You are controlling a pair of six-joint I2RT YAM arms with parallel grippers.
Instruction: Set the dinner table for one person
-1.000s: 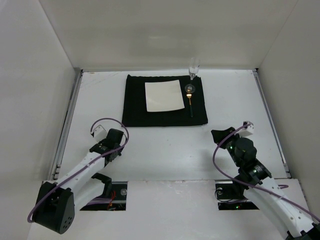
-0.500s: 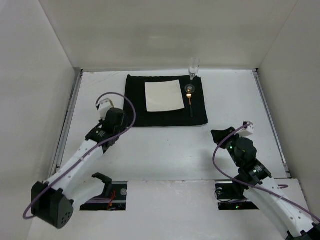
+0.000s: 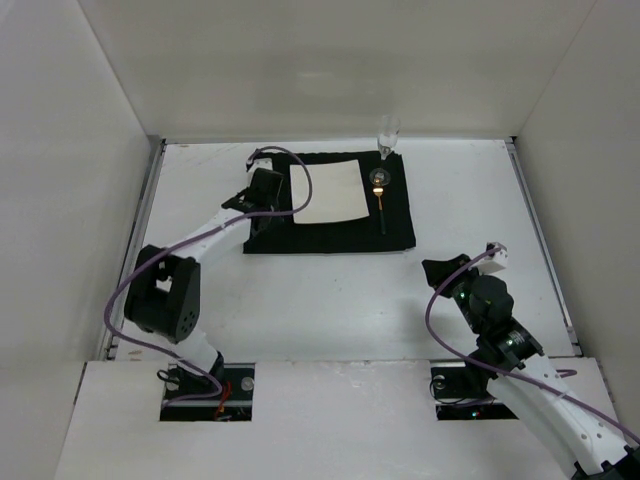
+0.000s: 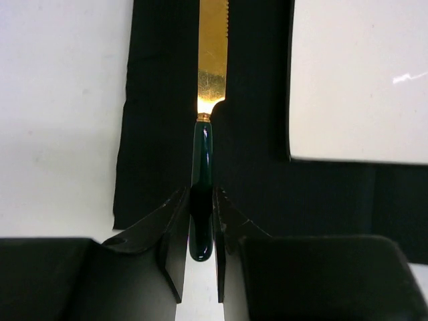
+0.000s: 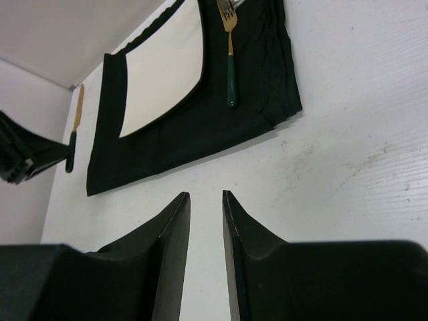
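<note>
Our left gripper (image 4: pixel 200 200) is clamped nearly closed on the green handle of the knife (image 4: pixel 203 150), whose gold blade runs straight ahead over the black placemat (image 4: pixel 157 100), perhaps resting on it, we cannot tell. Just right of the blade lies the white plate (image 4: pixel 361 80); left of the hand spreads the white dinner table (image 4: pixel 60 100). Our right gripper (image 5: pixel 206 200) hovers over that table, jaws slightly apart and empty, the fork (image 5: pixel 230 60) far ahead.
</note>
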